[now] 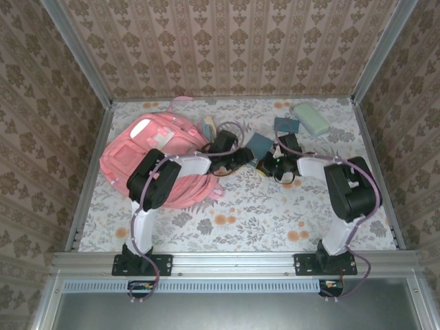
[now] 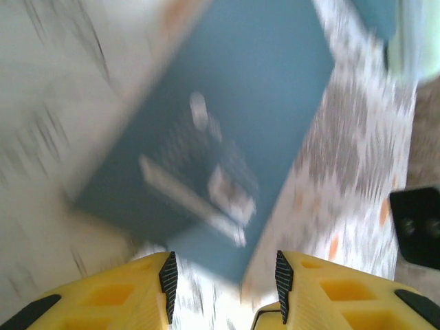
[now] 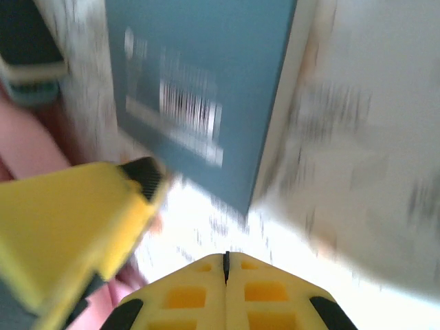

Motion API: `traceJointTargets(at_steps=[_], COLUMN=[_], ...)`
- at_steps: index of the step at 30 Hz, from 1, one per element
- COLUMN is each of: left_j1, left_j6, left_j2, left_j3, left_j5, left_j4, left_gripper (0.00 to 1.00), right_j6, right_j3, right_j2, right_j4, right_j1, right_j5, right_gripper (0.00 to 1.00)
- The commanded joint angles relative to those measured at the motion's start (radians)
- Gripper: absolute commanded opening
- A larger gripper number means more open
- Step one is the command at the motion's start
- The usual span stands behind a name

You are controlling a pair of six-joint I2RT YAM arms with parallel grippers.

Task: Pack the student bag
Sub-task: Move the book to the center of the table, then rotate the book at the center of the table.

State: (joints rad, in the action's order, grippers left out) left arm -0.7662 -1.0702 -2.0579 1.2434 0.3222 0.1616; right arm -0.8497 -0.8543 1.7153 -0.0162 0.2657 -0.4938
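Note:
The student bag [image 1: 155, 152] is a big pink backpack lying at the table's left; its pink fabric [image 3: 24, 151] also shows at the edge of the right wrist view. Just right of it lies a teal-blue book [image 1: 260, 143] flat on the floral cloth. My left gripper [image 1: 239, 159] hovers at the book's near-left corner. It is open, with the book [image 2: 220, 124] ahead of the fingers and nothing between them [image 2: 225, 283]. My right gripper [image 1: 269, 165] is shut and empty [image 3: 225, 260] at the book's [image 3: 206, 89] near edge, beside the left gripper's yellow finger [image 3: 89, 220].
A second blue book [image 1: 285, 125] and a pale green case [image 1: 311, 118] lie at the back right. A small tan and white item [image 1: 210, 127] sits by the bag's right edge. Metal rails and patterned walls enclose the table [image 1: 240, 220]. Both wrist views are motion-blurred.

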Motion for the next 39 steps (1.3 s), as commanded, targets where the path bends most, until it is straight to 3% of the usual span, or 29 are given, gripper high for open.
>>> traceJointTargets(at_steps=[1,5,10,11,12,15,19,25,31,35,39], left_j1=[-0.055,-0.106,-0.106,-0.104,-0.102,-0.094,-0.072,0.027,0.108,0.11,0.102], left_j6=[-0.022,0.007,0.092,0.121,0.161,0.301,0.432,0.523,0.522,0.509,0.446], left_j2=[0.094,0.205,0.318,0.323,0.32,0.285,0.242,0.092,-0.09,-0.149,-0.1], left_j3=[-0.076,-0.134,-0.118,-0.098,-0.068,0.046,0.139,0.295,0.47,0.531,0.447], left_j5=[-0.002,-0.049,-0.114,-0.125,-0.13,-0.147,-0.176,-0.111,-0.019,-0.029,-0.046], left_j4=[-0.053,-0.14,-0.26,-0.287,-0.325,-0.452,-0.522,-0.518,-0.518,-0.557,-0.531], left_gripper=[0.45,0.51,0.6,0.62,0.65,0.69,0.74,0.69,0.65,0.64,0.63], right_j6=[0.049,0.1,0.155,0.169,0.186,0.207,0.234,0.23,0.25,0.3,0.368], right_j3=[0.108,0.205,0.237,0.232,0.221,0.199,0.181,0.145,0.105,0.007,-0.163], right_j2=[-0.145,-0.366,-0.645,-0.673,-0.696,-0.733,-0.74,-0.692,-0.591,-0.44,-0.216], right_j4=[-0.09,-0.244,-0.407,-0.427,-0.445,-0.465,-0.442,-0.408,-0.348,-0.298,-0.304], right_j1=[0.018,0.023,0.018,0.017,0.017,0.016,0.012,-0.018,-0.047,-0.089,-0.109], right_j5=[0.047,0.15,0.326,0.342,0.361,0.387,0.386,0.364,0.332,0.278,0.234], right_gripper=[0.0,0.0,0.11,0.18,0.33,0.64,0.86,0.99,1.0,1.0,1.0])
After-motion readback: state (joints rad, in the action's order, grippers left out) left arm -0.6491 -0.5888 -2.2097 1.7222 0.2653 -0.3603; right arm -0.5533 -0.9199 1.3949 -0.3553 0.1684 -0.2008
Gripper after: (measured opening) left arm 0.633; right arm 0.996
